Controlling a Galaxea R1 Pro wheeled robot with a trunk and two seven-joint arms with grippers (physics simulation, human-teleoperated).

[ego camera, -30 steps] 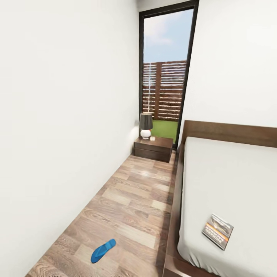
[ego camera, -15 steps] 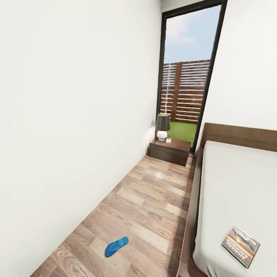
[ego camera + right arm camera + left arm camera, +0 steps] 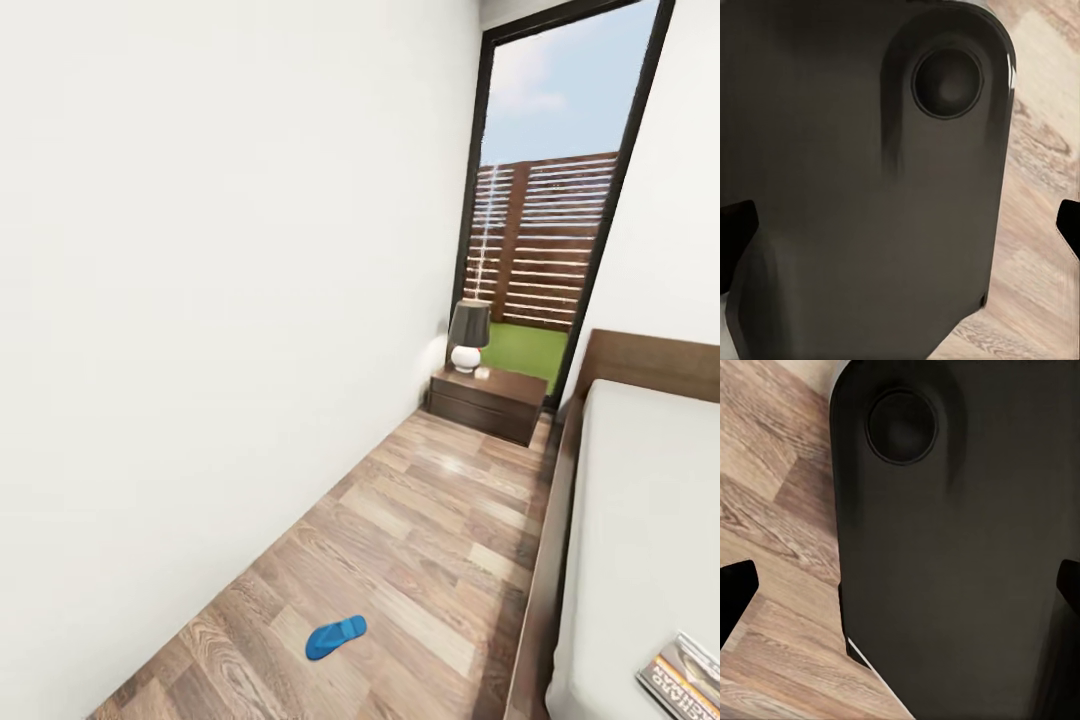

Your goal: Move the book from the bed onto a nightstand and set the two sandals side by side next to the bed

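Observation:
One bright blue sandal (image 3: pixel 336 637) lies on the wood-plank floor between the white wall and the bed (image 3: pixel 640 520). The book (image 3: pixel 684 678) rests on the pale mattress near its foot end, cut off by the picture's lower right corner. A dark nightstand (image 3: pixel 489 401) with a dark-shaded lamp (image 3: pixel 468 335) stands at the far end of the aisle beside the headboard. My left gripper (image 3: pixel 900 592) and right gripper (image 3: pixel 900 225) are both open. Their dark fingertips (image 3: pixel 735 592) (image 3: pixel 735 229) are spread wide over the robot's black body and hold nothing.
A long white wall (image 3: pixel 200 350) runs along the left of a narrow floor aisle (image 3: pixel 430 530). A tall dark-framed window (image 3: pixel 555 230) with fence and grass behind it closes the far end. The bed's dark wooden frame (image 3: pixel 545 590) borders the aisle on the right.
The whole picture has shifted right, so the camera has turned left. The book has slid toward the lower right corner of the picture; nothing itself has moved.

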